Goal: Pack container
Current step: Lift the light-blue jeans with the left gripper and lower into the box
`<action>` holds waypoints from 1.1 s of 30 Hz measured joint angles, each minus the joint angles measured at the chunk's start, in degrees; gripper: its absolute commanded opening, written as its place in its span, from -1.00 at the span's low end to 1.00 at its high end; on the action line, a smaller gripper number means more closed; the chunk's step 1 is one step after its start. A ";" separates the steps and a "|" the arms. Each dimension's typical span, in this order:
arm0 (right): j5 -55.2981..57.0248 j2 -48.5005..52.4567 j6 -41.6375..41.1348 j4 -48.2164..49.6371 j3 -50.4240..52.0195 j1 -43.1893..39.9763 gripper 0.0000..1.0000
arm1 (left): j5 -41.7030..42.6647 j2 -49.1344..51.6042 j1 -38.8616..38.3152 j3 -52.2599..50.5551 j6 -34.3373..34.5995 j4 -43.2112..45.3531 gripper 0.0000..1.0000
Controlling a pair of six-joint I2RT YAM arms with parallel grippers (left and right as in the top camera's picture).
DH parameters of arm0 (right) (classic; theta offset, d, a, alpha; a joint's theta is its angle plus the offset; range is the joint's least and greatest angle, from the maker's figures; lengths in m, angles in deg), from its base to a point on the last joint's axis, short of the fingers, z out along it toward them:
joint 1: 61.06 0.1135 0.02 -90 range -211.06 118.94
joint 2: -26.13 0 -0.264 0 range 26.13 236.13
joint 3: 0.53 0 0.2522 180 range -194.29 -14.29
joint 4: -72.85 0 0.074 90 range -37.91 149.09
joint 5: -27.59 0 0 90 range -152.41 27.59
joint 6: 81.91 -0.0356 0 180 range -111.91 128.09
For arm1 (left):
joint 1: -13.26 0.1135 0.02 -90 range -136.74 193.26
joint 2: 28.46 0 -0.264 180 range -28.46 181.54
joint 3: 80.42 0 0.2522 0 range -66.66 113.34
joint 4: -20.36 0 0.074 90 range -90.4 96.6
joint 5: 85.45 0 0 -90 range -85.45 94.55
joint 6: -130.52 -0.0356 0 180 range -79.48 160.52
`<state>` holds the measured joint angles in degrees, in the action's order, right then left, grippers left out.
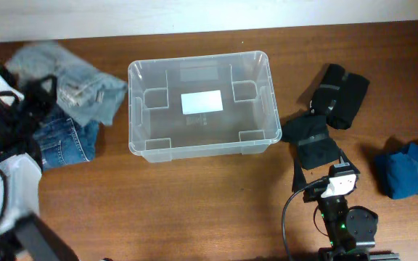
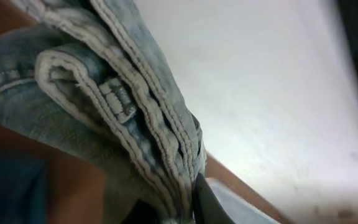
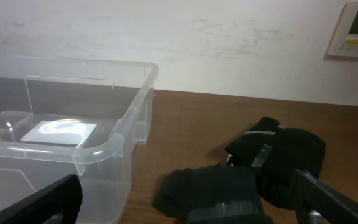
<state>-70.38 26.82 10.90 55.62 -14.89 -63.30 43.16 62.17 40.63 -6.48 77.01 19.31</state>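
The clear plastic container (image 1: 202, 149) stands at the table's middle, with nothing in it but the white label (image 1: 201, 102) on its bottom. It also shows in the right wrist view (image 3: 123, 134). My left gripper (image 1: 41, 93) is at the far left, shut on the edge of folded light-wash jeans (image 1: 89, 90), whose seams fill the left wrist view (image 2: 123, 106) between the fingers (image 2: 182, 208). My right gripper (image 1: 319, 161) is open and empty, just above a folded black garment (image 1: 312, 141). That garment lies between its fingers (image 3: 185, 199) in the right wrist view (image 3: 210, 186).
Dark blue jeans (image 1: 65, 141) lie under the light jeans at the left. A second black garment (image 1: 342, 94) lies right of the container, and a blue garment (image 1: 412, 170) at the far right. A white wall runs behind the table.
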 measured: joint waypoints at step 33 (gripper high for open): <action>0.00 0.00 0.04 0.00 -0.02 0.00 0.97 | -30.14 -11.78 -45.79 2.93 -115.60 -12.87 -0.99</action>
<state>-70.38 26.82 10.95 55.62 -14.91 -63.30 13.02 50.39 -5.16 -3.55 -38.60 6.43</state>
